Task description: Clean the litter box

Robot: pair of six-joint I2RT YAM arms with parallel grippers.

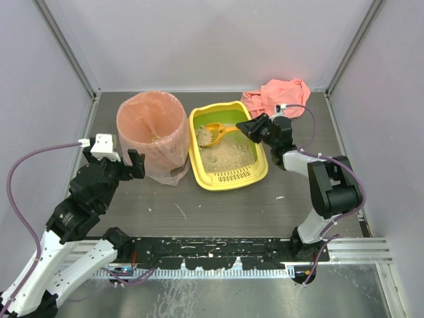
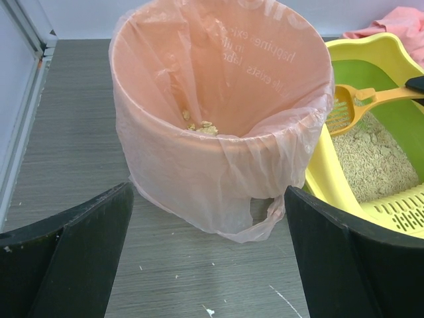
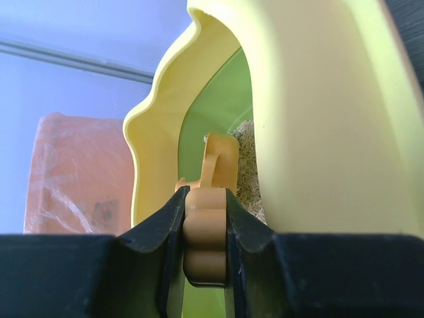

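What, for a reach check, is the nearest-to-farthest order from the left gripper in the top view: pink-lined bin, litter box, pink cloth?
From the left gripper:
1. The pink-lined bin, just ahead of it.
2. The litter box, right of the bin.
3. The pink cloth, far right corner.

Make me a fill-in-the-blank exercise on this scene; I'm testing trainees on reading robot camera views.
1. The right gripper is ____ on the orange scoop handle.
2. The litter box is yellow outside and ____ inside.
3. The round bin is lined with a ____ bag.
4. The left gripper, jaws ____, faces the bin.
Missing words: shut; green; pink; open.
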